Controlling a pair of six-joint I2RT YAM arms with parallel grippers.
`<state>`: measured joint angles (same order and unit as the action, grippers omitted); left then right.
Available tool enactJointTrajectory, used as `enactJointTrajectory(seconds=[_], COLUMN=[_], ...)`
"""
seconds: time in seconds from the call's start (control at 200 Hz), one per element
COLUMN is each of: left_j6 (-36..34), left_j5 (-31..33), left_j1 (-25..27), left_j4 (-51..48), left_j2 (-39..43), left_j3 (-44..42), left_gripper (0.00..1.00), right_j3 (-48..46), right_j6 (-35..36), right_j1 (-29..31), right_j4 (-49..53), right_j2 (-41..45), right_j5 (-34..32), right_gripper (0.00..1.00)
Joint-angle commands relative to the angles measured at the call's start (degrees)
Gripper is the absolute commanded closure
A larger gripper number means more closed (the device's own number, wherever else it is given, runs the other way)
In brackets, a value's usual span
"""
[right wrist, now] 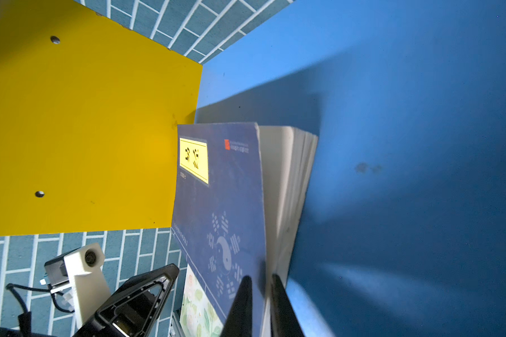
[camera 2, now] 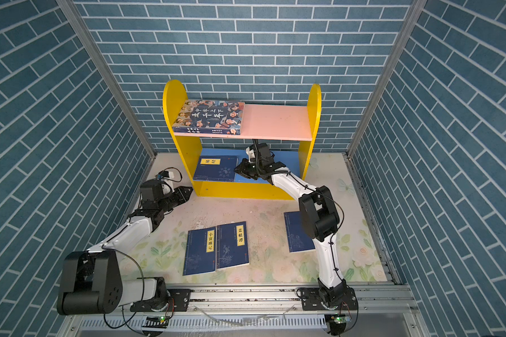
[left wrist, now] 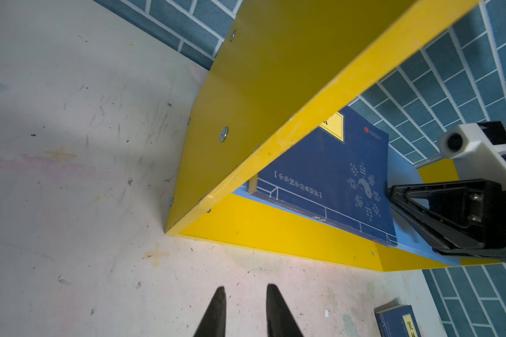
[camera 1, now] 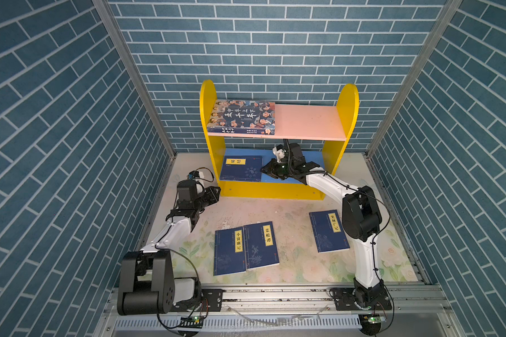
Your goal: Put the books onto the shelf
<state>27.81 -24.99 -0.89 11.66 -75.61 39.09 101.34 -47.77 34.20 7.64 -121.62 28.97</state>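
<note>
Fingers [right wrist: 241,306] of the right gripper [right wrist: 261,278] are pinching the right short end of the navy book [camera 1: 240,168]. It is lying flat on the shelf's [camera 1: 275,191] blue lower board [right wrist: 392,87], long axis running toward the left side panel (title end leading). The left gripper [left wrist: 246,287] is hanging slightly spread, empty.

Left arm [camera 1: 173,230], right arm [camera 1: 365,262]: white link shells, blocky black joint housings. Thin black cables [camera 1: 384,213] loop outside the links. Black base plates [camera 1: 214,300] carry silver screws. Wrist camera mounts [camera 1: 279,153] are white. Jaws are black, open triangular frames tapering to points. Small boards [camera 1: 373,320] at each base glow green.
</note>
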Motion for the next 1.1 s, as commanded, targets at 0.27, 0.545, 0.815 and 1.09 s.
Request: enactJointTrajectory(seconds=[0.27, 0.545, 0.815, 1.09], left_j6=[1.3, 1.8, 2.6, 2.9], left_j5=[1.2, -0.9, -1.7, -2.1], left_j1=[-0.5, -0.5, -0.5, -0.5], left_j4=[5.8, 4.5, 3.9, 3.9], left_j2=[-3.2, -1.3, -1.3, -1.3], left_j3=[0.7, -0.1, -0.1, 0.2], left_gripper=[0.75, 0.73, 0.72, 0.7], right_j3=[1.1, 3.6, 4.2, 4.8], right_j6=[-0.2, -0.3, 0.2, -0.2], right_j1=[0.6, 0.6, 0.5, 0.4], right_j4=[-1.7, -1.2, -0.3, -0.8], right_j2=[-0.1, -1.9, -2.3, -3.0], right_j5=[0.8, 1.0, 0.7, 1.2], right_gripper=[0.85, 0.85, 0.85, 0.85])
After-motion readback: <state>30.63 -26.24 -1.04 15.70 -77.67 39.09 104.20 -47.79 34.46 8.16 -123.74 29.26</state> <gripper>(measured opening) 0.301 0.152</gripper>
